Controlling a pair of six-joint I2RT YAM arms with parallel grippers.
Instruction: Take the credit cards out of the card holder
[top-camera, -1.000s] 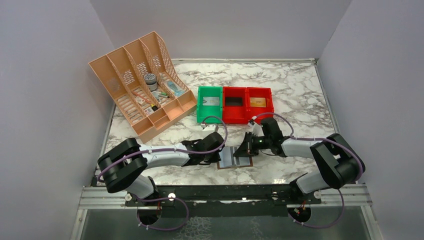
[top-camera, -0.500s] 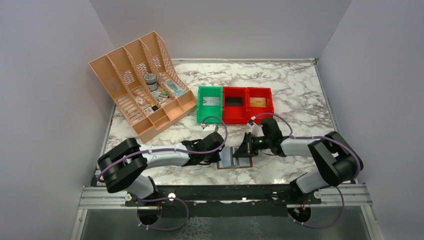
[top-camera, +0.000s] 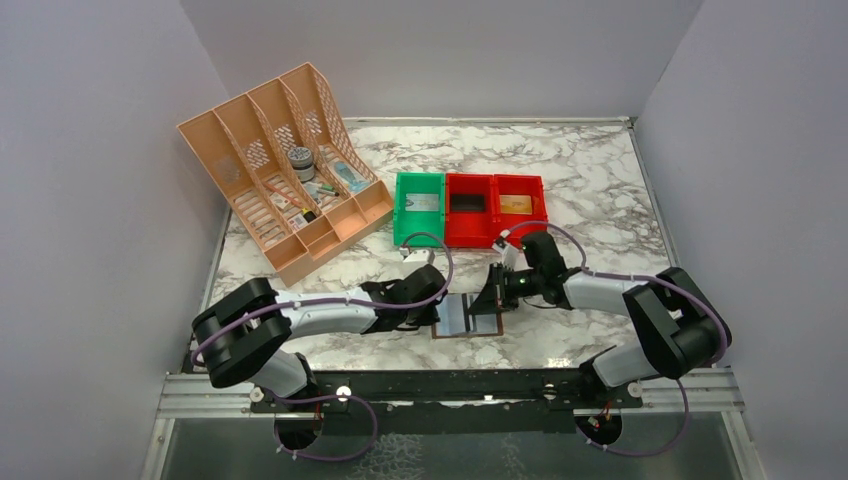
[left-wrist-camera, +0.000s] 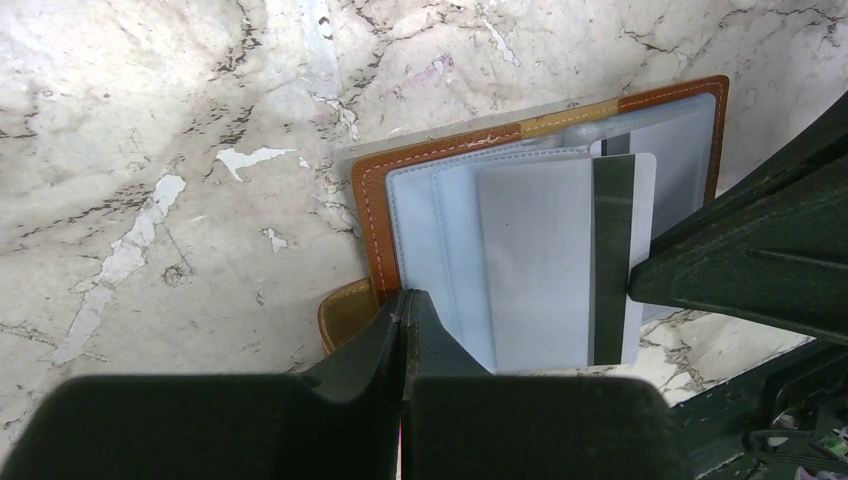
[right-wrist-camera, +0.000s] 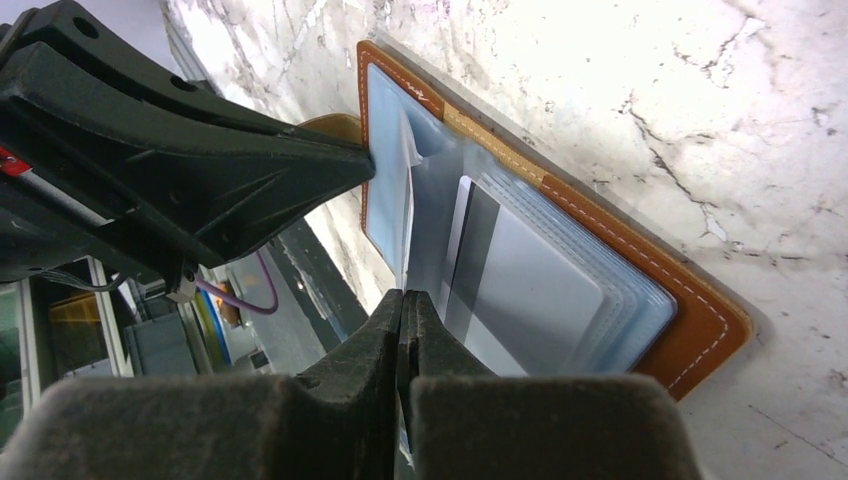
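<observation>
Left gripper clenched, tip on the open holder's left edge. Right gripper clenched opposite, tip on its sleeves. Banded card sits sleeved between both tips; bins and rack well beyond.

A robot lab: plain grey walls box in a marble table (two robot arms sit on a metal rail).

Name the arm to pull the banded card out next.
Right, probably: the right tool sits shut beside the banded card, which sticks out; the left tool rests on the card holder across from it.
</observation>
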